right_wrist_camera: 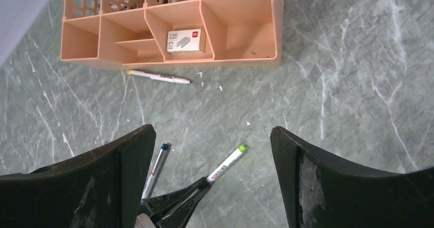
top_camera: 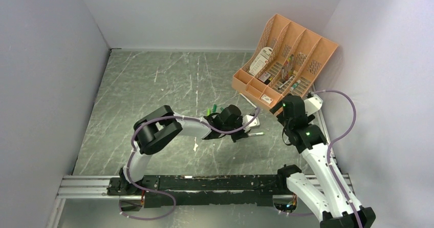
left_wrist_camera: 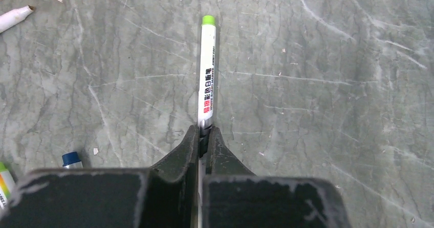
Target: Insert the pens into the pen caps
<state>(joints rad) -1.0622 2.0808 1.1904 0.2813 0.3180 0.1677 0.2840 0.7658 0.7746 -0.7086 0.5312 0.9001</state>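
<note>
My left gripper [left_wrist_camera: 204, 133] is shut on one end of a white pen [left_wrist_camera: 206, 69], whose green end points away from me, low over the table. The top view shows this gripper [top_camera: 244, 130] and pen [top_camera: 256, 133] mid-table. My right gripper [right_wrist_camera: 212, 131] is open and empty, hovering above that pen [right_wrist_camera: 225, 164]. It sits near the organizer in the top view [top_camera: 276, 114]. A second pen [right_wrist_camera: 158, 77] lies in front of the organizer. A blue-ended pen [right_wrist_camera: 156, 166] lies beside the left gripper. Small green caps [top_camera: 212, 108] lie behind the left wrist.
The orange organizer [right_wrist_camera: 240, 61] with mixed stationery stands at the back right, against the right wall [top_camera: 378, 59]. A green-and-white object [left_wrist_camera: 4, 182] is cut off at the left wrist view's edge. Grey walls close the left and back sides.
</note>
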